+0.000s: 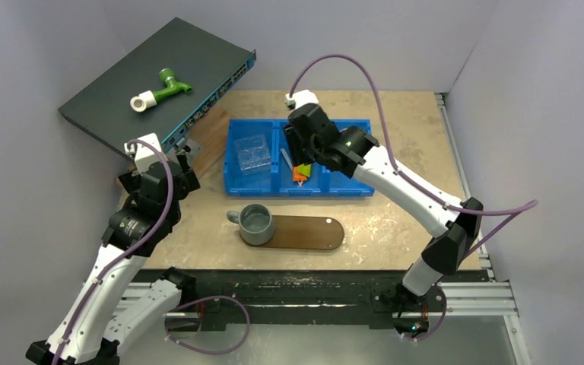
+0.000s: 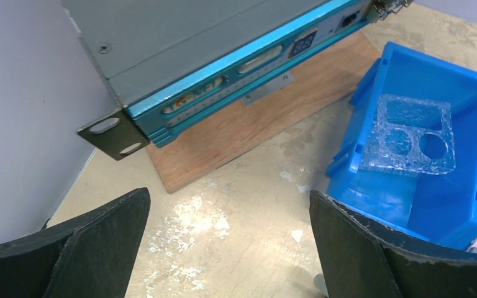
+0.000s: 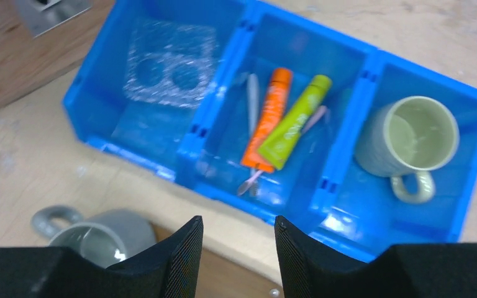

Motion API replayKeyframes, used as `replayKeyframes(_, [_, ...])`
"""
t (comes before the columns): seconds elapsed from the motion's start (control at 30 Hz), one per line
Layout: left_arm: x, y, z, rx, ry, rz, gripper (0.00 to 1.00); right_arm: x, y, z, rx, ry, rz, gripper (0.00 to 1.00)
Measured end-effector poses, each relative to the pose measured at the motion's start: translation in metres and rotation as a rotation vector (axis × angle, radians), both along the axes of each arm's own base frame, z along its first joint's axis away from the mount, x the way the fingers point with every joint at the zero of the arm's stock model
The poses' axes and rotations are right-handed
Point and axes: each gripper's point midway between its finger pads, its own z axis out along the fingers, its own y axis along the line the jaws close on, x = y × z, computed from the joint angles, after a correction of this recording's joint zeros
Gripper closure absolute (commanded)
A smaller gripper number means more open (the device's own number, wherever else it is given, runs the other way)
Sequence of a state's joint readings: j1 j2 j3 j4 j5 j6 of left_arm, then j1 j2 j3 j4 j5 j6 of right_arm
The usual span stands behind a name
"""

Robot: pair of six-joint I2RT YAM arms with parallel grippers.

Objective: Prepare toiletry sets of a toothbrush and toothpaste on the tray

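- Dark-brown oval tray lies near the front edge of the table, at 6 o'clock of the blue bin. A grey mug stands on the tray's 9 o'clock end.
- Both tubes & both brushes lie in the bin's middle compt. The orange tube & lime-green tube lie side by side, touching, caps toward 12–1 o'clock in the R wrist view.
- Pale toothbrush lies just at 9 o'clock of the orange tube. Pink toothbrush shows at 3 o'clock of the green tube, partly under the tubes.
- R gripper hovers over the bin's middle compt, jaws partly apart, nothing btwn them.
- L gripper is at 9 o'clock of the bin, above bare table, jaws spread wide, empty.
- Other compts: a clear plastic piece at the 9 o'clock end, a pale-green mug at the 3 o'clock end.
- Network switch sits at the table's 10 o'clock corner.
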State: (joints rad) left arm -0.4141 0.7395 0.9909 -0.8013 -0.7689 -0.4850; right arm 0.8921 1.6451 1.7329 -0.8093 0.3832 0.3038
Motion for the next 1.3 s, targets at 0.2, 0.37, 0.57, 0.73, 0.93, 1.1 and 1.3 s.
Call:
replayKeyframes(0.2, [0.004,-0.008,-0.006,0.008,0.036,-0.057,0.00,0.044,-0.056,-0.004,0.015,-0.006,-0.195,0.51])
replayKeyframes(0.37, [0.008,-0.022,-0.010,0.000,0.060,-0.135,0.00,0.072,-0.091,-0.016,0.031,0.011,-0.319,0.51])
replayKeyframes(0.57, [0.013,-0.042,-0.014,-0.017,0.085,-0.258,0.00,0.107,-0.116,-0.039,0.055,0.040,-0.415,0.51])
replayKeyframes(0.73, [0.015,-0.052,-0.015,-0.027,0.094,-0.319,0.00,0.127,-0.124,-0.075,0.057,0.108,-0.449,0.51])
replayKeyframes(0.93, [0.015,-0.060,-0.018,-0.034,0.110,-0.371,0.00,0.139,-0.133,-0.112,0.034,0.180,-0.476,0.51])
replayKeyframes(1.1, [0.016,-0.068,-0.021,-0.043,0.126,-0.408,0.01,0.148,-0.134,-0.127,0.030,0.207,-0.481,0.51])
replayKeyframes(1.3, [0.016,-0.073,-0.025,-0.052,0.141,-0.429,0.01,0.159,-0.133,-0.140,0.020,0.222,-0.487,0.52])
